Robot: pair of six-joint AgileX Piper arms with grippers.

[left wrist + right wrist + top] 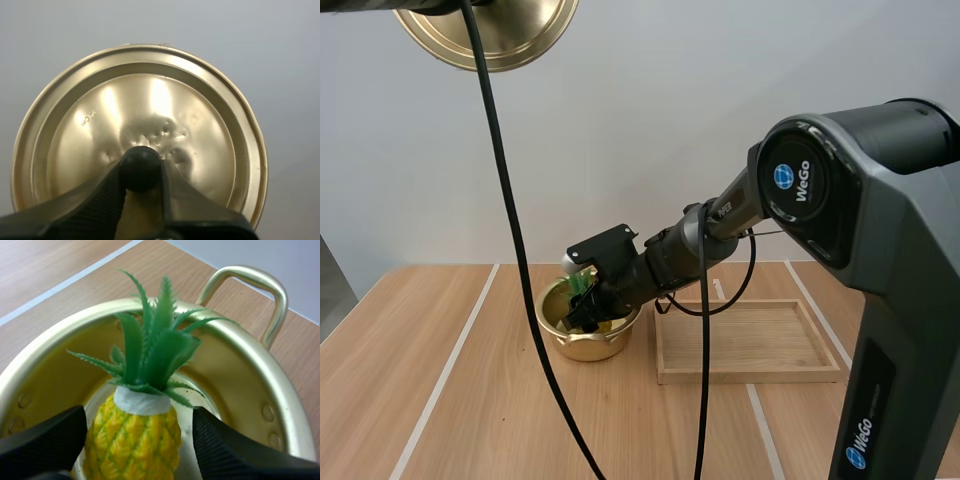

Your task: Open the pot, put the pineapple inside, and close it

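Lid [490, 30] aloft at 11 o'clock, left gripper [142, 175] clamped on knob [140, 165]. Pineapple [134, 442] upright inside pot [552, 322]; right gripper [137, 429] fingers spread, straddling it. Advice: withdraw straight up toward 12 o'clock, keeping clear of leaves [150, 345]

Lid [520, 30] cut by frame edge; pineapple [132, 435] base hidden.

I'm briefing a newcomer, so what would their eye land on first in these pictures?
The round gold lid, held aloft by its black knob in the left gripper. Next, the yellow toy pineapple with green leaves, standing inside the open gold metal pot between the right gripper's parted fingers.
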